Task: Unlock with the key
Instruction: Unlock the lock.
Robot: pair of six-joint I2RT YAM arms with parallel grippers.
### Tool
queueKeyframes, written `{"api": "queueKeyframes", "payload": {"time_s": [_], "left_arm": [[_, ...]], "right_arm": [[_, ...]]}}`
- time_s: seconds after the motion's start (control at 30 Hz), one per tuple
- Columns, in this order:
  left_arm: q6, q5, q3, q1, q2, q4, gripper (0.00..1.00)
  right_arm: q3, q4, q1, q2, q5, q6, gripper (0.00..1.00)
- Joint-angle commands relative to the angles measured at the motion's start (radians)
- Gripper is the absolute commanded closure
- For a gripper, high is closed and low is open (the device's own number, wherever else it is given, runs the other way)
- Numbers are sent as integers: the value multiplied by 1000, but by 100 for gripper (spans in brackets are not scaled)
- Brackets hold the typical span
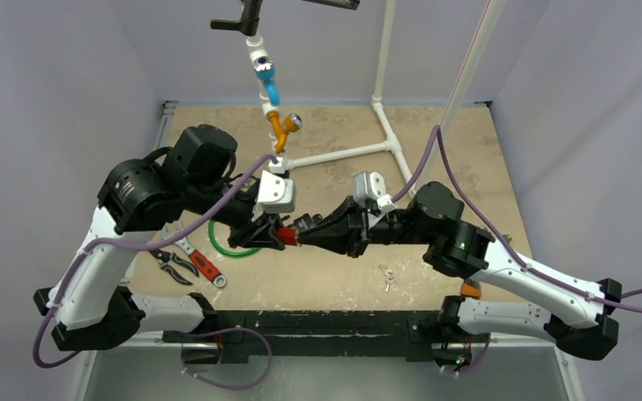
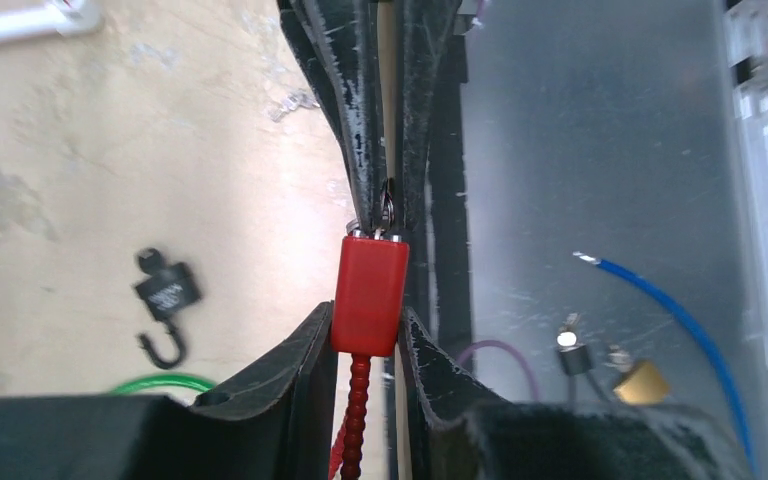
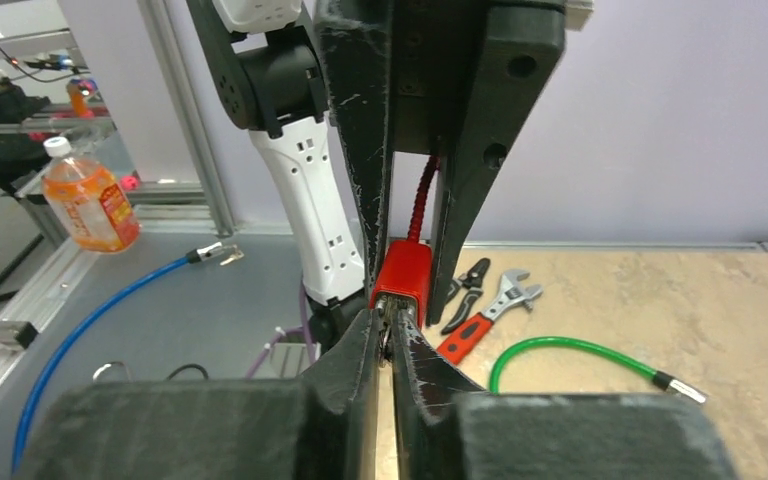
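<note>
Right gripper [image 3: 387,325] fingers pinched tight on the key [image 2: 388,208] – barely a glint shows – its tip at the red lock [image 2: 370,290], which the left gripper [image 2: 367,318] clamps btwn the arms. Looks inserted, prob not turned yet. No legible writing – black tag [image 2: 167,293] too small to read.

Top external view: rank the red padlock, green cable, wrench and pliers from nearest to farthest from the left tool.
1. Red padlock: clamped in the left tool.
2. Green cable: lying just to its left.
3. Wrench: farther left, past the cable.
4. Pliers: leftmost, beside the wrench.
</note>
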Motion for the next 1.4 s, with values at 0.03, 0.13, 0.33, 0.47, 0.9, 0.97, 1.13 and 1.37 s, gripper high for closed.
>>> {"api": "queueKeyframes", "payload": {"time_s": [0.03, 0.13, 0.33, 0.47, 0.9, 0.97, 1.13, 1.37], "left_arm": [[251, 71, -66, -43, -78, 343, 100], [304, 100, -95, -43, -99, 328, 100], [402, 152, -196, -51, -199, 403, 100], [472, 228, -190, -75, -201, 372, 100], [435, 79, -223, -153, -194, 422, 100], [423, 59, -239, -154, -201, 437, 100], [357, 2, -273, -154, -223, 477, 100], [289, -49, -352, -154, -266, 525, 100]], "right_arm": [[18, -90, 23, 23, -1, 14, 83], [30, -138, 22, -30, 19, -1, 69], [34, -233, 23, -159, 109, -55, 56], [21, -268, 23, -210, 178, -121, 61], [36, -256, 23, -220, 202, -175, 63], [42, -256, 22, -214, 198, -177, 63], [49, -256, 22, -210, 215, -182, 64], [94, -292, 22, -229, 221, -201, 64]]}}
